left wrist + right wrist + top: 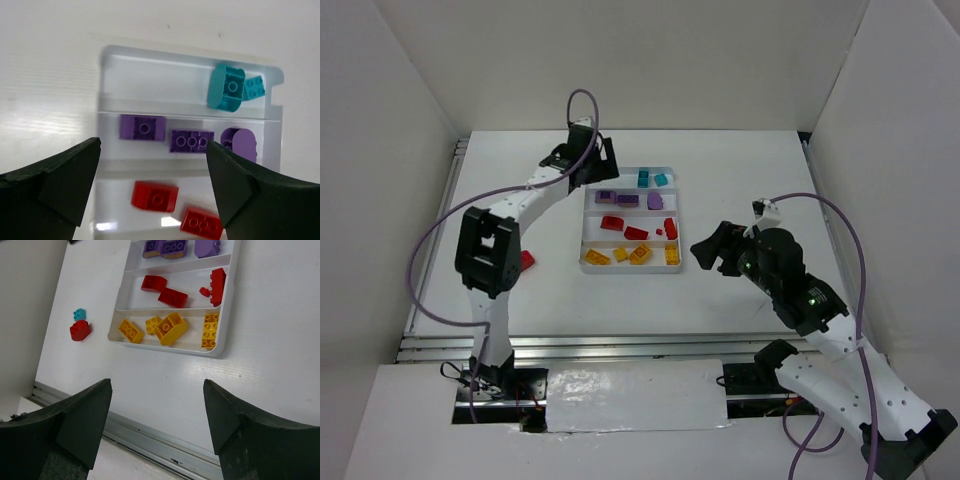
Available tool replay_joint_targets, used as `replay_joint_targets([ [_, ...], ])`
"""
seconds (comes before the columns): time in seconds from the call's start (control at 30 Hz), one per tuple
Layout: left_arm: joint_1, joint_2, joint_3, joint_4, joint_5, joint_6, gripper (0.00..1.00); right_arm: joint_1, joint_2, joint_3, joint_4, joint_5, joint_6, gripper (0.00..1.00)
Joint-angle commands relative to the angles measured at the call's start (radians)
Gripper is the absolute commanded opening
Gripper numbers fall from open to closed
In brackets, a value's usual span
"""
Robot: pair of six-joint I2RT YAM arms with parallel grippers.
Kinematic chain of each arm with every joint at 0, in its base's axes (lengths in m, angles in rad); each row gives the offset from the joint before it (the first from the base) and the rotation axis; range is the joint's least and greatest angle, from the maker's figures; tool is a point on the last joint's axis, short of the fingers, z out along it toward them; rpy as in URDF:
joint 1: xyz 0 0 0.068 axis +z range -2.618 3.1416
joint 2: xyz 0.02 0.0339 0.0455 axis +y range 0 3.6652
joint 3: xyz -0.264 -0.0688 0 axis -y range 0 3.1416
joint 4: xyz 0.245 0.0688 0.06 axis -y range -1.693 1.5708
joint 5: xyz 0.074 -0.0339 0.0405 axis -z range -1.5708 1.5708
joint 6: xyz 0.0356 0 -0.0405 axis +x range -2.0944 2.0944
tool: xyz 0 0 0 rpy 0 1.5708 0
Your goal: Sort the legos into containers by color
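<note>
The white tray (630,271) has four compartments. From far to near they hold two teal bricks (652,180), three purple bricks (628,200), red bricks (636,233) and several yellow-orange bricks (640,253). A loose red brick (80,331) and a loose teal brick (79,314) lie on the table left of the tray. My left gripper (603,160) is open and empty above the tray's far left part. In its wrist view (152,145) it looks down on the purple (191,141) and red (155,196) bricks. My right gripper (708,250) is open and empty, right of the tray, and also shows in its wrist view (156,382).
The left arm's elbow (485,250) stands beside the loose red brick (527,261). White walls close in the table on the left, back and right. A metal rail (165,442) runs along the near edge.
</note>
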Motion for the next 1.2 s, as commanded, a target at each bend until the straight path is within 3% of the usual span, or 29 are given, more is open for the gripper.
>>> replay_joint_targets([
  [0.0, 0.023, -0.215, -0.035, -0.176, -0.272, -0.123, 0.99, -0.003, 0.004, -0.013, 0.063, -0.058, -0.017, 0.81],
  [0.1, 0.072, -0.327, -0.176, -0.351, -0.425, -0.283, 0.99, 0.000, 0.006, -0.053, 0.112, -0.123, -0.008, 0.81],
  [0.27, 0.190, -0.488, -0.420, -0.395, -0.381, -0.409, 0.99, 0.011, 0.030, -0.051, 0.134, -0.162, -0.005, 0.81],
  [0.37, 0.232, -0.543, -0.572, -0.352, -0.393, -0.406, 1.00, 0.016, 0.026, -0.065, 0.143, -0.177, -0.006, 0.82],
  [0.5, 0.331, -0.527, -0.634, -0.271, -0.321, -0.341, 1.00, 0.017, 0.012, -0.093, 0.167, -0.210, 0.000, 0.82],
  [0.83, 0.391, -0.385, -0.684, -0.157, -0.229, -0.300, 0.97, 0.017, -0.011, -0.103, 0.148, -0.197, -0.012, 0.82],
  [1.17, 0.427, -0.358, -0.707, -0.108, -0.218, -0.288, 0.80, 0.017, 0.012, -0.111, 0.164, -0.207, -0.015, 0.82],
])
